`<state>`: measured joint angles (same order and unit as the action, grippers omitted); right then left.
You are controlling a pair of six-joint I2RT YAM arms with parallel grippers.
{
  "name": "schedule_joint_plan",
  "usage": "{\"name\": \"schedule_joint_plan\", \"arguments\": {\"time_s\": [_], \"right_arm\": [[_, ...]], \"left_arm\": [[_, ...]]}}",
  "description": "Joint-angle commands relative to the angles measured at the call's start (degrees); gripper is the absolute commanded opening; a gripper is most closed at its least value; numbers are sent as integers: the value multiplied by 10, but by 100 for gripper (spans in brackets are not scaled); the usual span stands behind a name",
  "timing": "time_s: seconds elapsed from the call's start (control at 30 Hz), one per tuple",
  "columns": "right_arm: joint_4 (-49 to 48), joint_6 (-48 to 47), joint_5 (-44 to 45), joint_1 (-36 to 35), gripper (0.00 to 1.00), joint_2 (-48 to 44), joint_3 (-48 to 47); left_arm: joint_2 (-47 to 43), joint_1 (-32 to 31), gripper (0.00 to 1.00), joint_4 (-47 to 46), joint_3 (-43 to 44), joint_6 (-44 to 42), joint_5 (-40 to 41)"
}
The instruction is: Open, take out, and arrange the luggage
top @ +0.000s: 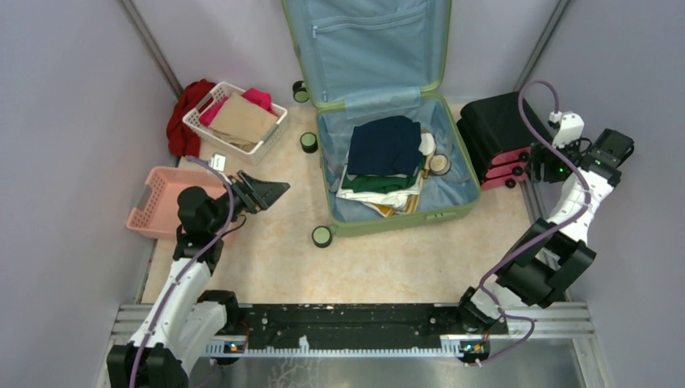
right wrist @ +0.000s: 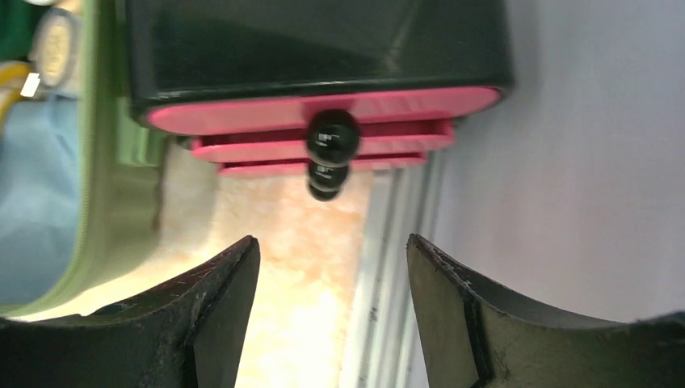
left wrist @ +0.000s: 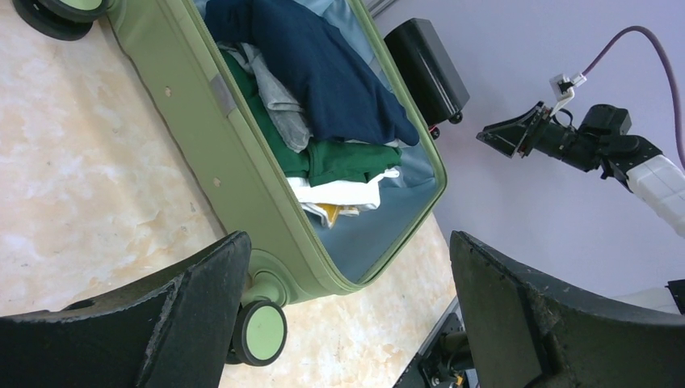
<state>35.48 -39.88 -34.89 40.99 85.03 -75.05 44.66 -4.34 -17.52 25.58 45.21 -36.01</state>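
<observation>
**Luggage (top: 380, 225): handling and blind spots**

It lay open at the table's (top: 266, 267) centre, with the lid propped against the back wall. The ribbed shell looked stiff and bulky. The folded clothes (top: 386, 144) inside looked soft and are probably best pinched at a top fold. The left gripper (top: 271, 190) and right gripper (right wrist: 331, 250) gaped wide, both empty. The lower garments were hidden and the lid's top was cut off.

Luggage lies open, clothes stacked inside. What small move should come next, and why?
Probably reach the left tool, open and empty, toward the navy garment topping the pile in the luggage; it is the uppermost item, and the pink basket beside that arm could receive it.
</observation>
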Motion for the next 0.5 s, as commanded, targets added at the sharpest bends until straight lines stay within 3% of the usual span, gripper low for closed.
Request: {"name": "schedule_joint_plan", "arguments": {"time_s": [0.0, 0.47], "right_arm": [[25, 15, -100, -4, 67, -12, 4], [86, 31, -208, -9, 66, -19, 25]], "left_arm": [[4, 3, 99, -30, 9, 12, -17], [-14, 3, 98, -30, -7, 19, -20]]}}
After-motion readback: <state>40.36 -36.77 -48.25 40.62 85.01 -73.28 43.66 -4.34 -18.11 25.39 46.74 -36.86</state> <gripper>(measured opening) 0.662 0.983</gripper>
